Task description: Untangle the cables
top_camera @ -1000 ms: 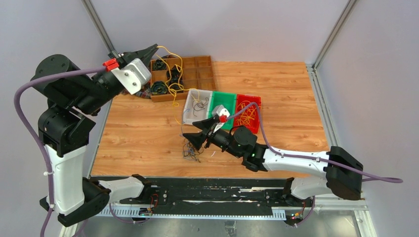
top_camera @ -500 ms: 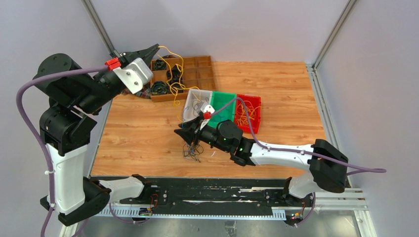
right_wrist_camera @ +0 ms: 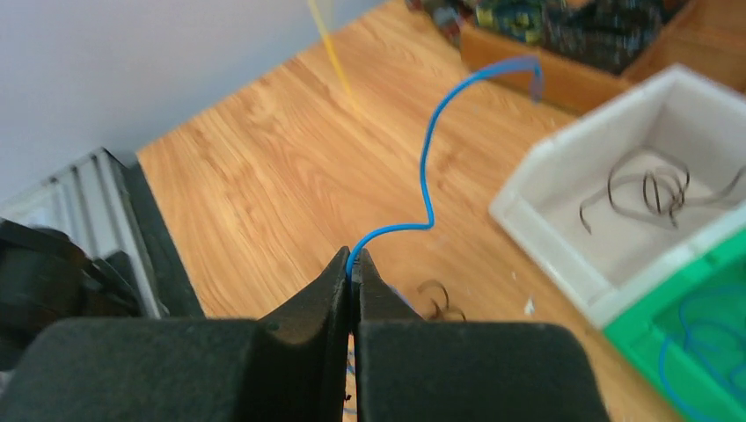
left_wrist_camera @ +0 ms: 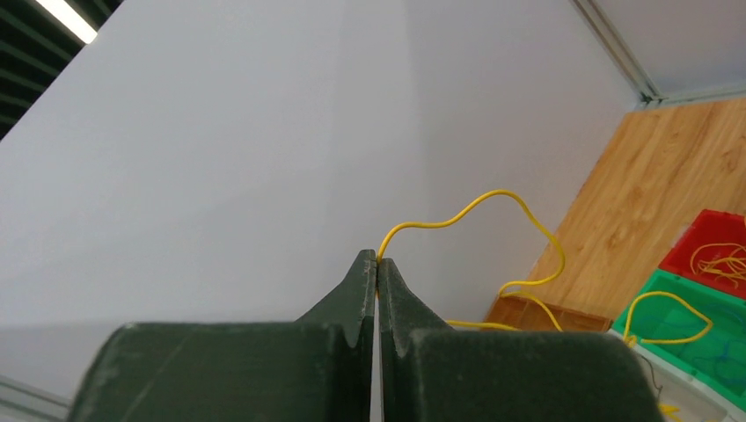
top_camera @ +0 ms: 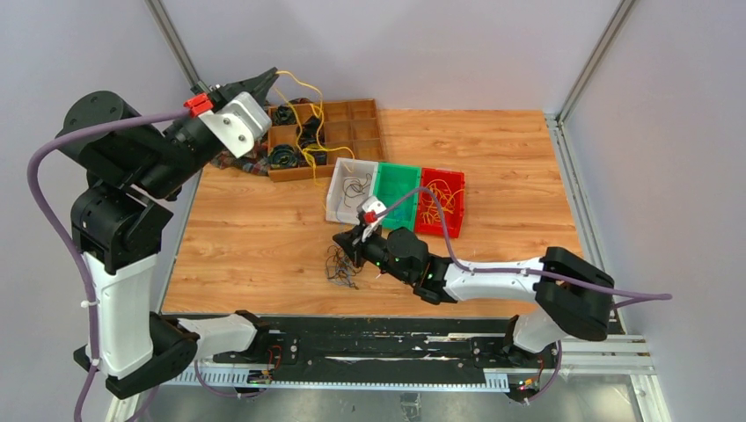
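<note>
Our left fingers [left_wrist_camera: 356, 290] pinch the yellow cable [left_wrist_camera: 475, 204] high, right fingers [right_wrist_camera: 334, 281] the blue cable [right_wrist_camera: 428, 176] low — to part them, we reckon.

Right pincer [right_wrist_camera: 354, 264]: gaped wide a second ago; now its jaws are pressed together on a thin blue cable [right_wrist_camera: 428, 167].
Right arm [top_camera: 493, 280]: the wrist has dropped lower, and the pincer tip now sits just beside the tangle of cables [top_camera: 339, 268] on the surface [top_camera: 246, 237]; the elbow has shifted left.
Left pincer [top_camera: 264, 81]: has risen a little, up and to the left, drawing the yellow cable [top_camera: 299, 88] with it.
</note>
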Controlling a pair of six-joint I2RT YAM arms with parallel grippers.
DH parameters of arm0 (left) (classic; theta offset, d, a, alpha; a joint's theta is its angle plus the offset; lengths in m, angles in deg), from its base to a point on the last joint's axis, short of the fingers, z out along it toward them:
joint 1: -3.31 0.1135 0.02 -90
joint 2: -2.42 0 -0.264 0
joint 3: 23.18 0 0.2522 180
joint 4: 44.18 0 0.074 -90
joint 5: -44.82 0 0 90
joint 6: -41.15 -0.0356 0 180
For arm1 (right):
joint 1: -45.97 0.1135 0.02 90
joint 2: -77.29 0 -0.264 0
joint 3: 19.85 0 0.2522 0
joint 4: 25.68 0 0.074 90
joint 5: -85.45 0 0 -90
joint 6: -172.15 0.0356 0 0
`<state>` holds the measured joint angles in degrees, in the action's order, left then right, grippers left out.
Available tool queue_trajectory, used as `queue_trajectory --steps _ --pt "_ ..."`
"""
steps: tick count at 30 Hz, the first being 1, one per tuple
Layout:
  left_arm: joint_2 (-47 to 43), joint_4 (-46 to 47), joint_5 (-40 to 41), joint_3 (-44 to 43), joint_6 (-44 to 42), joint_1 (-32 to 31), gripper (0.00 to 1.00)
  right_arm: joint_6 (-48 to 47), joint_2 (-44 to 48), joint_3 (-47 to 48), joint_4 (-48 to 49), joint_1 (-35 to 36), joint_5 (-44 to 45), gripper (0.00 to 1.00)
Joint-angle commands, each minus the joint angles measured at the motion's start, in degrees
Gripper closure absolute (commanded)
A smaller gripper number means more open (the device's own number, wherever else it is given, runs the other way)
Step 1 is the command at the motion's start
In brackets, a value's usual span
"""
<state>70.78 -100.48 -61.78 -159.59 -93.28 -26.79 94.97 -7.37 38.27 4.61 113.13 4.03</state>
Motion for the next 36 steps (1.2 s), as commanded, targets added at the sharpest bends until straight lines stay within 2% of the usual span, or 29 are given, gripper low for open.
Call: queue_trajectory --steps 1,7,10,11,17,19,22,29,36 --pt "1.34 5.62 5.81 -2.97 -1.04 -0.30 1.00 2.44 -4.10 -5.25 3.88 -0.06 5.65 0.99" --pt "1.97 14.39 9.81 -3.99 -1.70 -0.30 1.00 4.04 -10.00 -5.07 2.65 -0.18 6.80 1.00" --pt "2.98 12.55 7.55 -6.72 -1.06 -0.30 1.00 3.79 -10.75 -4.78 2.75 -0.18 5.31 0.99" --pt "2.90 11.52 6.26 -7.08 -0.41 -0.30 1.00 3.54 -10.30 -4.43 2.48 -0.18 4.75 0.97" --pt "-1.21 8.45 -0.58 0.20 1.99 -0.30 1.00 -3.10 -0.98 0.67 -4.79 -0.18 2.11 0.49" --pt "-2.19 5.97 -3.10 1.86 2.27 -0.30 1.00 -5.74 3.06 4.12 -9.69 -0.18 0.91 0.41" --pt "-3.64 2.65 -6.53 4.57 2.54 -0.30 1.00 -8.93 10.04 6.50 -15.54 -0.35 -0.98 0.35" --pt "-6.14 0.00 -7.39 11.78 2.45 -0.30 1.00 -13.61 21.45 10.71 -26.76 -1.06 -5.29 0.34" --pt "-7.64 -0.07 -6.51 17.18 5.09 -0.30 1.00 -18.49 25.21 16.81 -28.38 -1.06 -10.49 0.36"
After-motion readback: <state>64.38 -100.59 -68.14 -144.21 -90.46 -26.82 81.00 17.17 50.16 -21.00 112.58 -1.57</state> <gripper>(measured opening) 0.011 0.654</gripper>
